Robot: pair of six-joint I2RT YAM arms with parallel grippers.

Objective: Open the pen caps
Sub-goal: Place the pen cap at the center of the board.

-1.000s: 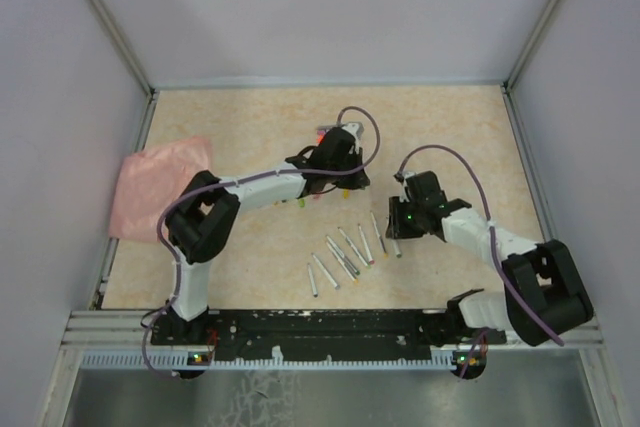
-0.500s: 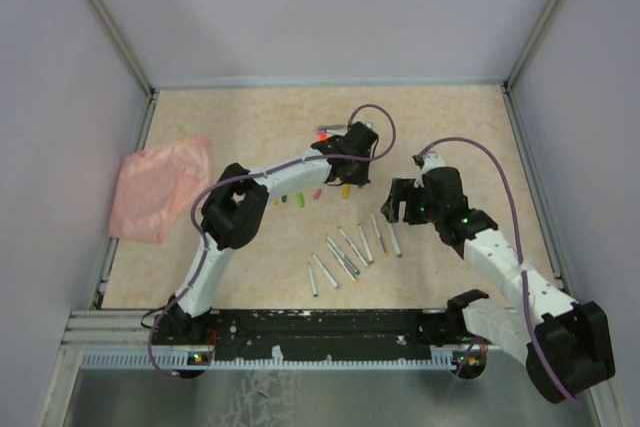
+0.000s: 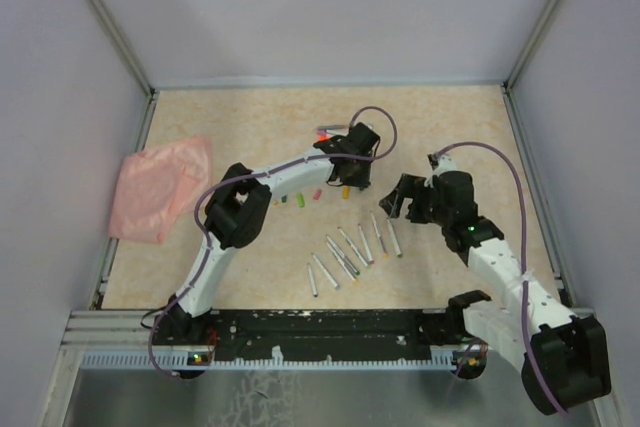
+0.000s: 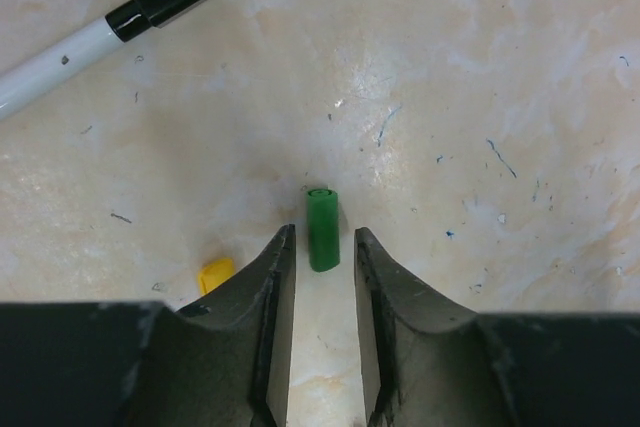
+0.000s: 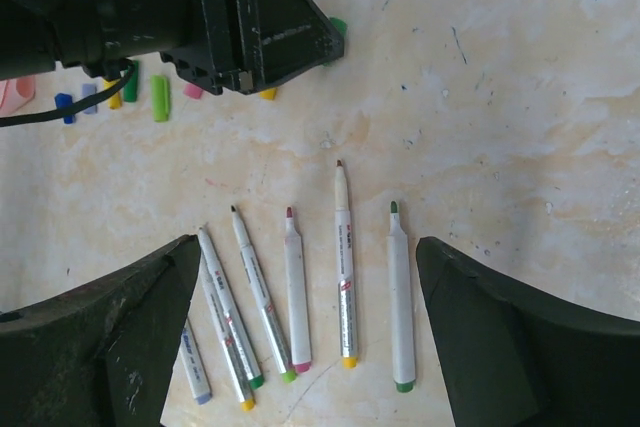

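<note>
The left tool [image 4: 320, 247] is seen hovering low over the beige marbled worktop [image 4: 480, 97], its two dark fingers parted only a little. A short green plastic pen cap [image 4: 322, 230] is found lying flat on the worktop right between the fingertips. A thin gap is left on either side of it, so nothing is gripped. Just beside the left finger a tiny yellow plastic cap [image 4: 215, 274] is spotted. At the upper left corner of that wrist view a white pen barrel with a black cap [image 4: 110, 32] is laid at a slant, well apart from the tool.

From above, the left arm is stretched far out across the middle of the worktop, and the right tool [image 3: 398, 199] is held near it, to its right. Its jaws are spread wide and nothing is carried between them.

In the right wrist view a row of slim white uncapped pens [image 5: 343, 267] is framed between the two fingers. They are laid side by side on the worktop with their nibs pointed away from the camera. A green-ended pen [image 5: 400, 297] is placed at the right of the row, and a pink-ended pen [image 5: 294, 297] further left. Beyond the row, a line of loose caps [image 5: 160, 97] is made out beside the left tool's dark body: blue, pale purple, yellow, green, pink.

A crumpled pink cloth [image 3: 160, 185] is seen at the worktop's left edge, well apart from the pens.
</note>
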